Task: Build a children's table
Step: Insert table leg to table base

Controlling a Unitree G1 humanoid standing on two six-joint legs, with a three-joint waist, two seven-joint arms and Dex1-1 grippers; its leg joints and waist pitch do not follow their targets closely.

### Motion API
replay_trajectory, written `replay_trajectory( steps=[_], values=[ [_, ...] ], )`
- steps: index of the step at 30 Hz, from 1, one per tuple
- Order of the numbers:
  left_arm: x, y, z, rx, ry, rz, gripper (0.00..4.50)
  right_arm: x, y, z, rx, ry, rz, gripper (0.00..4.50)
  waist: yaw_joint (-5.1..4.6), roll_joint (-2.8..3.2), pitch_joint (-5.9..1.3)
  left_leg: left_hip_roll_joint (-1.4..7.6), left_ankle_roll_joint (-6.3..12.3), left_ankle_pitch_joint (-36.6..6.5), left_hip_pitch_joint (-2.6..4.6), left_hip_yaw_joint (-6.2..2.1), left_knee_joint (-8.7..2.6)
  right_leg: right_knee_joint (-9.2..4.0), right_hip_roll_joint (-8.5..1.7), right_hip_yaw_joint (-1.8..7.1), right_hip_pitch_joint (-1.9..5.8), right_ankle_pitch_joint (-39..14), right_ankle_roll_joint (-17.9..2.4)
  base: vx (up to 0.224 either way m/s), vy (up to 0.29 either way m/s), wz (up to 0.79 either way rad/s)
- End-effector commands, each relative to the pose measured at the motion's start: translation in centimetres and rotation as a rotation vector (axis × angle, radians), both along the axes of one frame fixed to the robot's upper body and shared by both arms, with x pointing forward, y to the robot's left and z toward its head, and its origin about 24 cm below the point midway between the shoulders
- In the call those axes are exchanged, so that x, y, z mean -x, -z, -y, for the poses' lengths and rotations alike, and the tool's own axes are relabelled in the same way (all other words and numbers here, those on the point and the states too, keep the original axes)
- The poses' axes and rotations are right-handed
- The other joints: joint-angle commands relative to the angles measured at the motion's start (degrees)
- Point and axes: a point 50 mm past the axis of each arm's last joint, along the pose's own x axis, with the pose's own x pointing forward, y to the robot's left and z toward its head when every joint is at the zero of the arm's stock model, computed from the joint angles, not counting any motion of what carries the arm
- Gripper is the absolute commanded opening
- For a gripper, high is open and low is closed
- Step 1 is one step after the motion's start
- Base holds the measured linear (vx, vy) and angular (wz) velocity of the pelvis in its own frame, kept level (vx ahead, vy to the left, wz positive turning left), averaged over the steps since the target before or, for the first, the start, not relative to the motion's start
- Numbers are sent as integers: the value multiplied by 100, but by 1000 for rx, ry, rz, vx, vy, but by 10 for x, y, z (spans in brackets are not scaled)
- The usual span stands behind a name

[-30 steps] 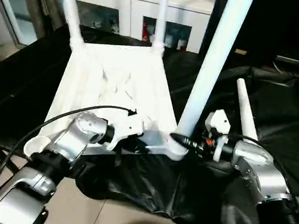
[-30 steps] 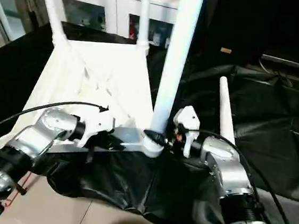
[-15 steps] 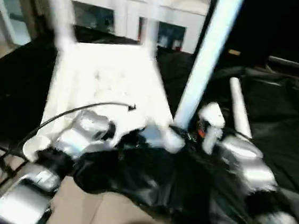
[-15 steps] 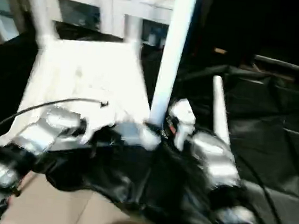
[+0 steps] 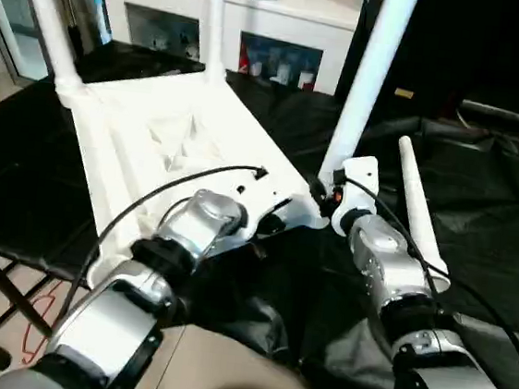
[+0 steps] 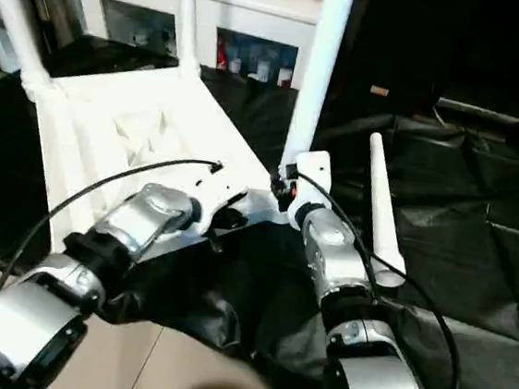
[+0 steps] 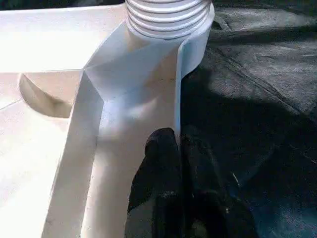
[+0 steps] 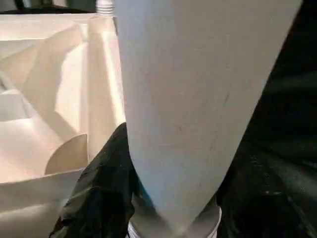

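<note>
On the black-draped work surface (image 5: 481,208), the upturned tabletop (image 5: 153,146) is now lying swung round, while the right gripper (image 8: 173,208) is clasping the third leg (image 5: 369,76) at its socket and the left gripper (image 7: 176,163), pinched together, is bracing alongside.

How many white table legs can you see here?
4. Two stand at the tabletop's far corners, one stands at a near corner in the right gripper, and one lies loose on the black sheet.
</note>
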Motion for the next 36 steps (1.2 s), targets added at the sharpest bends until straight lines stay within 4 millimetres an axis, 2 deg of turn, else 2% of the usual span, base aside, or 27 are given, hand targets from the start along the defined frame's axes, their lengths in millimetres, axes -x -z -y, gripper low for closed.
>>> replay_trajectory(
  steps=[1,2,3,5,6,8,10,11,13,20,21,24,25,26,29,30,33,34,36],
  values=[
    [-11,-26,19,14,-14,122,0,26,46,-34,9,-111,-219,188,8,56,-314,103,357,-1724,-11,-2,-466,-482,-326,213,272,-2624,-739,0,0,0],
    [-11,-26,19,12,-13,120,0,26,46,-35,10,-109,-219,188,8,53,-314,109,350,-1718,-15,-7,-469,-475,-334,216,278,-2615,-749,0,0,0],
    [-11,-25,19,10,-12,119,0,25,46,-35,10,-107,-219,188,14,119,-311,105,346,-1726,-14,-14,-473,-472,-338,215,288,-2604,-764,0,0,0],
    [-12,-25,19,7,-12,120,0,25,46,-35,10,-106,-219,188,9,71,-313,109,368,-1710,-19,-4,-474,-473,-336,224,293,-2539,-792,0,0,0],
    [-12,-25,18,4,-9,120,0,24,45,-36,10,-106,-220,188,13,87,-309,105,374,-1719,-19,-2,-474,-476,-339,223,289,-2560,-798,0,0,0],
    [-12,-25,18,3,-6,119,0,23,45,-35,30,-104,-234,188,3,81,-304,101,380,-1779,-16,-1,-473,-489,-332,212,288,-2685,-779,0,0,0],
    [-13,-25,18,3,-1,120,0,22,44,-35,12,-105,-245,188,-4,93,-297,96,371,-1856,-1,-7,-469,-521,-335,192,277,-2883,-698,0,0,0],
    [-13,-26,18,4,3,122,0,21,44,-35,4,-106,-245,223,-6,87,-294,93,370,-1896,6,-5,-468,-539,-330,187,264,-2949,-660,0,0,0],
    [-13,-27,18,12,22,129,0,19,41,-33,-23,-102,-246,258,-10,86,-294,95,368,-1937,5,-16,-475,-543,-331,184,263,-3018,-626,0,0,0],
    [-10,-29,17,36,96,148,0,12,31,-29,-59,-96,-209,320,-17,94,-297,112,372,-1898,-21,-19,-491,-517,-347,207,267,-2824,-721,0,0,0],
    [-8,-29,16,41,132,159,0,10,26,-29,-68,-107,-190,331,-23,125,-302,114,378,-1842,-31,-22,-496,-498,-351,218,278,-2732,-766,0,0,0],
    [-7,-29,13,51,152,156,0,7,21,-29,-81,-124,-170,361,-47,110,-309,132,410,-1713,-47,-12,-495,-450,-359,245,298,-2441,-927,0,0,0],
    [-5,-29,10,63,180,155,0,6,14,-29,-96,-156,-144,361,-49,108,-314,138,425,-1657,-59,-13,-498,-433,-362,251,312,-2356,-967,0,0,0],
    [-4,-30,9,68,192,153,0,5,11,-29,-99,-171,-127,383,-59,105,-315,149,463,-1563,-90,-17,-504,-403,-365,259,336,-2213,-1036,0,0,0],
    [-2,-29,6,75,212,149,0,4,5,-28,-94,-199,-98,388,-66,110,-327,156,512,-1353,-58,19,-480,-377,-358,280,306,-1951,-1188,0,0,0],
    [-1,-29,5,80,225,148,0,3,2,-27,-85,-214,-81,416,-54,109,-335,156,539,-1250,-70,29,-472,-355,-361,288,325,-1854,-1233,0,0,0],
    [3,-28,0,95,251,140,0,3,-6,-22,-73,-261,-48,427,-1,115,-352,157,620,-877,-71,69,-452,-309,-352,304,328,-1517,-1303,0,0,0],
    [3,-28,0,95,251,140,0,3,-6,-22,-73,-261,-48,427,-1,115,-352,157,620,-877,-71,69,-452,-309,-352,304,328,-1517,-1303,0,0,0],
    [6,-27,-4,99,273,133,0,3,-11,-15,-63,-296,-30,427,64,119,-385,181,705,-441,-85,83,-430,-195,-340,326,343,-905,-1447,0,0,0]
  ],
)
